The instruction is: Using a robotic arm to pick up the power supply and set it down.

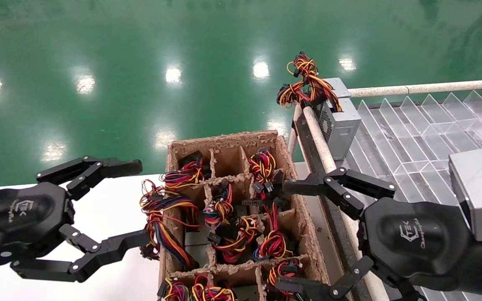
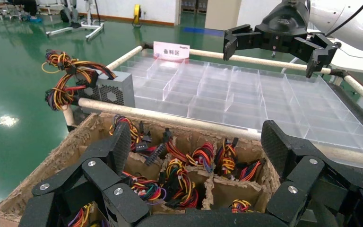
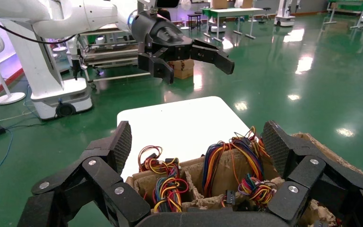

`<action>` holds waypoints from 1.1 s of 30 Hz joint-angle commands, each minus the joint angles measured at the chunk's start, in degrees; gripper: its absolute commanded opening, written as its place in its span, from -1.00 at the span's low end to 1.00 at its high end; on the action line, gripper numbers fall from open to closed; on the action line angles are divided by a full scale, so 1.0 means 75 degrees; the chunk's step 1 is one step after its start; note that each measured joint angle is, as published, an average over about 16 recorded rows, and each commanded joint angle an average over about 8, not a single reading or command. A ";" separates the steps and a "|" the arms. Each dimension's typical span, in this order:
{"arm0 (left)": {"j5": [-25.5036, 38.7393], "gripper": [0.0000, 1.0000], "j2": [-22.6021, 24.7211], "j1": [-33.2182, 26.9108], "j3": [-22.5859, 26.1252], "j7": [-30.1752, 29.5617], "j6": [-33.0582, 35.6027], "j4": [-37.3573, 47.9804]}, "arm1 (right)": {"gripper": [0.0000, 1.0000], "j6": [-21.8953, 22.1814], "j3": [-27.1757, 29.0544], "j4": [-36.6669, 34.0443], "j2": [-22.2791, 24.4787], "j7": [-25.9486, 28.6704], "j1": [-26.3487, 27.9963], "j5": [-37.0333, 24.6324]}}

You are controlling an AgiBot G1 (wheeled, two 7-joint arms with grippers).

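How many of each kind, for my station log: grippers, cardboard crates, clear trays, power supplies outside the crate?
Grippers: 2, left gripper and right gripper
Cardboard crate: 1
Clear tray: 1
Power supply outside the crate: 1
Total: 5

Bright, even overhead lighting, white lamp glare on the glossy green floor (image 1: 140, 62), sharp focus.
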 commanded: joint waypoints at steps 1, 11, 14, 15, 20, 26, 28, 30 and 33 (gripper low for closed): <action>0.0000 1.00 0.0000 0.0000 0.0000 0.0000 0.0000 0.0000 | 1.00 0.0000 0.0000 0.0000 0.0000 0.0000 0.0000 0.0000; 0.0000 1.00 0.0000 0.0000 0.0000 0.0000 0.0000 0.0000 | 1.00 0.0000 0.0000 0.0000 0.0000 0.0000 0.0000 0.0000; 0.0000 0.77 0.0000 0.0000 0.0000 0.0000 0.0000 0.0000 | 1.00 0.0000 0.0000 0.0000 0.0000 0.0000 0.0000 0.0000; 0.0000 0.52 0.0000 0.0000 0.0000 0.0000 0.0000 0.0000 | 1.00 0.0000 0.0000 0.0000 0.0000 0.0000 0.0000 0.0000; 0.0000 -0.73 0.0000 0.0000 0.0000 0.0000 0.0000 0.0000 | 1.00 -0.0003 0.0001 0.0003 0.0001 -0.0001 -0.0003 0.0003; 0.0000 -1.00 0.0000 0.0000 0.0000 0.0000 0.0000 0.0000 | 1.00 0.0228 -0.0083 -0.0016 0.0007 0.0058 0.0033 -0.0306; 0.0000 -1.00 0.0000 0.0000 0.0000 0.0000 0.0000 0.0000 | 1.00 0.0579 -0.0220 -0.0006 -0.0037 0.0201 0.0129 -0.0751; 0.0000 -1.00 0.0000 0.0000 0.0000 0.0000 0.0000 0.0000 | 1.00 0.1061 -0.0418 0.0029 -0.0131 0.0440 0.0280 -0.1355; 0.0000 -1.00 0.0000 0.0000 0.0000 0.0000 0.0000 0.0000 | 1.00 0.1883 -0.0780 0.0062 -0.0405 0.0948 0.0597 -0.2361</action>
